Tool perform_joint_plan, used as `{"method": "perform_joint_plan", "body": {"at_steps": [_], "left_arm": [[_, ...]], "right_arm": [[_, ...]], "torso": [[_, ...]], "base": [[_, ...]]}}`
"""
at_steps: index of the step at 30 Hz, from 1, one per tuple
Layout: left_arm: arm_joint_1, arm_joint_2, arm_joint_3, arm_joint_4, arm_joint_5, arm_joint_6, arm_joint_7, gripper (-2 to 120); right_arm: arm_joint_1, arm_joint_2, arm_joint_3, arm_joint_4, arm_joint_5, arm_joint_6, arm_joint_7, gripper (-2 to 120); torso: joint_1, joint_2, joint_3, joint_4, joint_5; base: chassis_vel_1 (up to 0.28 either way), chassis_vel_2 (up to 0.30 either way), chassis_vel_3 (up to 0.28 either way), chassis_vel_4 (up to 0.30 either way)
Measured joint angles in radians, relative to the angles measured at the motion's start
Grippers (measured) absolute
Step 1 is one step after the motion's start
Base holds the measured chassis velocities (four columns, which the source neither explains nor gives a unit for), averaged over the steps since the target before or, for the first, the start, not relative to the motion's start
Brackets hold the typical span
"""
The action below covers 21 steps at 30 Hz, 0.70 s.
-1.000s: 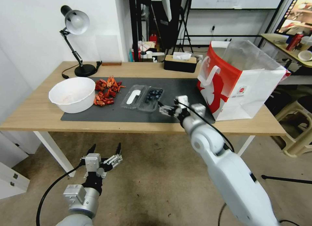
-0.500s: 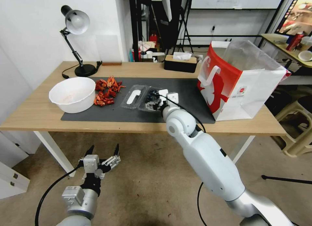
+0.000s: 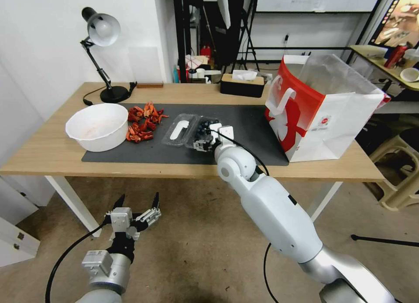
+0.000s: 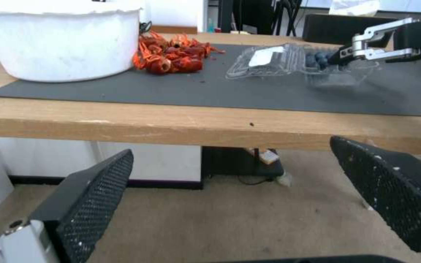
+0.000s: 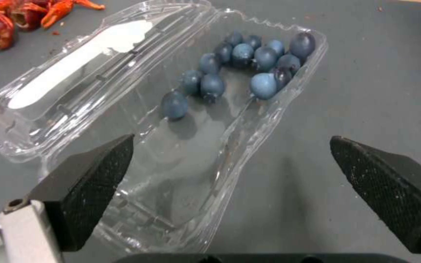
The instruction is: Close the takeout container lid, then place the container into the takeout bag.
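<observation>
While left gripper (image 3: 139, 205) hangs below table edge, fingers spread, right gripper (image 3: 201, 144) reaches low over takeout container (image 3: 204, 131) on mat, fingers apart; lid (image 3: 178, 129) lies open.

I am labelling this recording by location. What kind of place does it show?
Probably a lab or workshop, not a kitchen: a wooden table with a desk lamp, black equipment stands and a whiteboard behind.

Lab or workshop room: wooden counter (image 3: 52, 157) with dark mat (image 3: 244, 150) and desk lamp (image 3: 101, 32), black tripods and stands (image 3: 244, 28) behind, whiteboard (image 3: 318, 0) on wall, bare concrete floor (image 3: 192, 233), cluttered side table (image 3: 388, 59).
</observation>
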State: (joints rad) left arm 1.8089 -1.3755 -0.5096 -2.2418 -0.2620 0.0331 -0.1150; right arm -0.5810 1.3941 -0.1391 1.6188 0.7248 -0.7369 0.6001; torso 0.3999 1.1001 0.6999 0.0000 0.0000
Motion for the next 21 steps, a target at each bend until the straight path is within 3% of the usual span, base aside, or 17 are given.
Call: {"method": "perform_joint_plan", "body": {"at_steps": [21], "left_arm": [[0.003,0.001,0.0,0.003,0.0,-0.01,-0.006,100]], "right_arm": [[0.004,0.011,-0.003,-0.027,0.047,0.002,0.07,100]], "torso": [[0.0,0.0,0.0,0.0001,0.0]], "base": [[0.0,0.0,0.0,0.0]]}}
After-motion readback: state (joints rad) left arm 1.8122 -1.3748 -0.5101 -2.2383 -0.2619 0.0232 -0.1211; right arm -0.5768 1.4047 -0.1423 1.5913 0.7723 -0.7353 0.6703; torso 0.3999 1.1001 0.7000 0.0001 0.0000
